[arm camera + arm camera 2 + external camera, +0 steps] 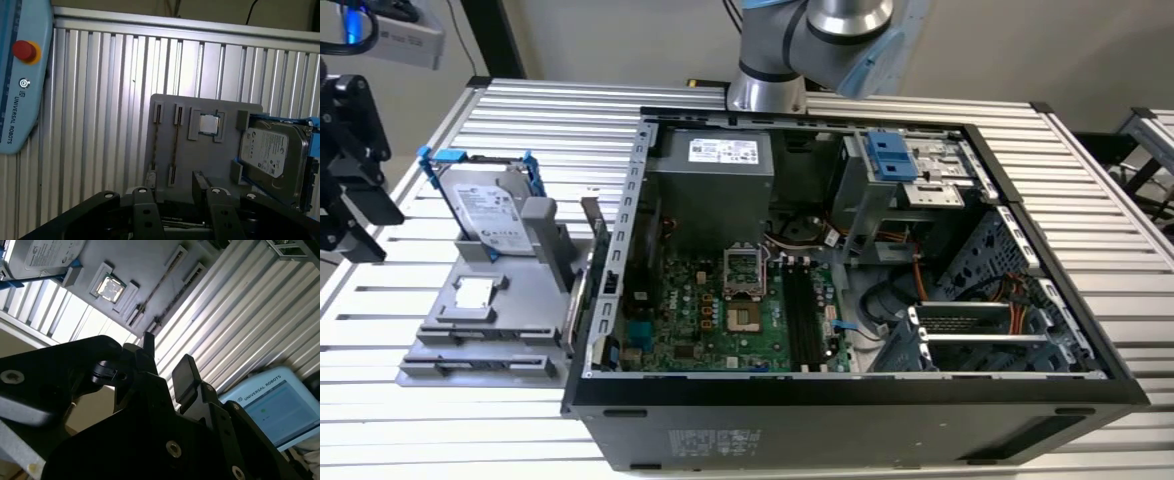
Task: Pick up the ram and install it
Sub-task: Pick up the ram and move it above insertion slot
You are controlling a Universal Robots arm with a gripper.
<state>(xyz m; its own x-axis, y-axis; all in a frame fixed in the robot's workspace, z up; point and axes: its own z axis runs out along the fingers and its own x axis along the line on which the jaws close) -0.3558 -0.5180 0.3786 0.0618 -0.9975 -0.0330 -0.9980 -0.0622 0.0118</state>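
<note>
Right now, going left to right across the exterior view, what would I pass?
Silver hard drive in its blue frame → CPU socket on the motherboard → long black memory slots → metal drive cage inside the open case.

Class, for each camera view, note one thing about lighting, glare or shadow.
Exterior view: even light, with the computer case interior in shadow. Second wrist view: the end effector is a dark silhouette against the glaring slatted table. First wrist view: glare washes the table's middle slats; the hard drive is evenly lit.
</note>
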